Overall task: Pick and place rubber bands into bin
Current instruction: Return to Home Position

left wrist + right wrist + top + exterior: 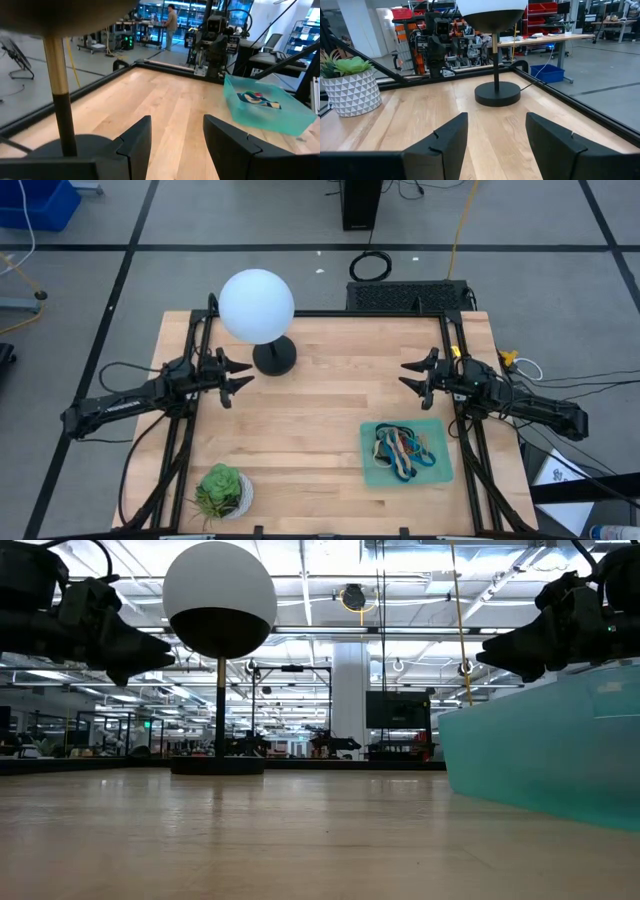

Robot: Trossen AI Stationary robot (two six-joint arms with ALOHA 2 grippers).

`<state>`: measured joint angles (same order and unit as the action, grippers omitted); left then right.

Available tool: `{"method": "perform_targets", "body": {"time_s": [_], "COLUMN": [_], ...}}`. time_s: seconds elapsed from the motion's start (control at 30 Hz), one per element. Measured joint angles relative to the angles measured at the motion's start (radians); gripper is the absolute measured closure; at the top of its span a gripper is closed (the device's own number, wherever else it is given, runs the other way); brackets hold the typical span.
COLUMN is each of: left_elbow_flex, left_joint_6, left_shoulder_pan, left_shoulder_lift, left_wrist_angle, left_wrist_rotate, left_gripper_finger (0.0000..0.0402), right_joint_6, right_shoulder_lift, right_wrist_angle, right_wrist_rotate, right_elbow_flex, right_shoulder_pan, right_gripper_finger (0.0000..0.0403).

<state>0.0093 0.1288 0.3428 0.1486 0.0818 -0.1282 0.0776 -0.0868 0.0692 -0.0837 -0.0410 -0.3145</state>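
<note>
My left gripper (140,652) hangs high above the wooden table (300,840), tips pointing inward. My right gripper (505,652) hangs opposite at about the same height, well apart from it. Seen side-on, both pairs of fingers seem parted, though I can't be sure. Between my jaws, nearer the left ones, stands a globe lamp (219,610). Below and to one side of my right jaws sits the mint-green bin (540,755), its contents hidden by its cloudy wall.

A white globe lamp (257,306) stands on the wooden table (320,415); a potted succulent (222,491) sits well apart, near a corner.
</note>
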Motion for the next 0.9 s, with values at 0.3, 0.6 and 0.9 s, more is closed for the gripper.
{"method": "perform_targets", "body": {"time_s": [0.3,0.6,0.9], "left_elbow_flex": [0.0,0.001,0.001], "left_joint_6": [-0.018,-0.018,-0.018], "left_shoulder_pan": [0.0,0.0,0.0], "left_shoulder_lift": [0.001,0.002,0.002], "left_wrist_angle": [-0.048,-0.048,-0.048], "left_wrist_rotate": [0.009,0.009,0.009], "left_gripper_finger": [0.0215,0.0215,0.0215], "right_joint_6": [-0.012,-0.011,-0.011], "right_shoulder_lift": [-0.008,-0.012,-0.012], "right_wrist_angle": [-0.045,-0.015,-0.012], "right_wrist_rotate": [0.005,0.003,0.003], "right_elbow_flex": [0.0,0.001,0.001], "right_shoulder_pan": [0.0,0.0,0.0], "right_gripper_finger": [0.0209,0.021,0.0207]}}
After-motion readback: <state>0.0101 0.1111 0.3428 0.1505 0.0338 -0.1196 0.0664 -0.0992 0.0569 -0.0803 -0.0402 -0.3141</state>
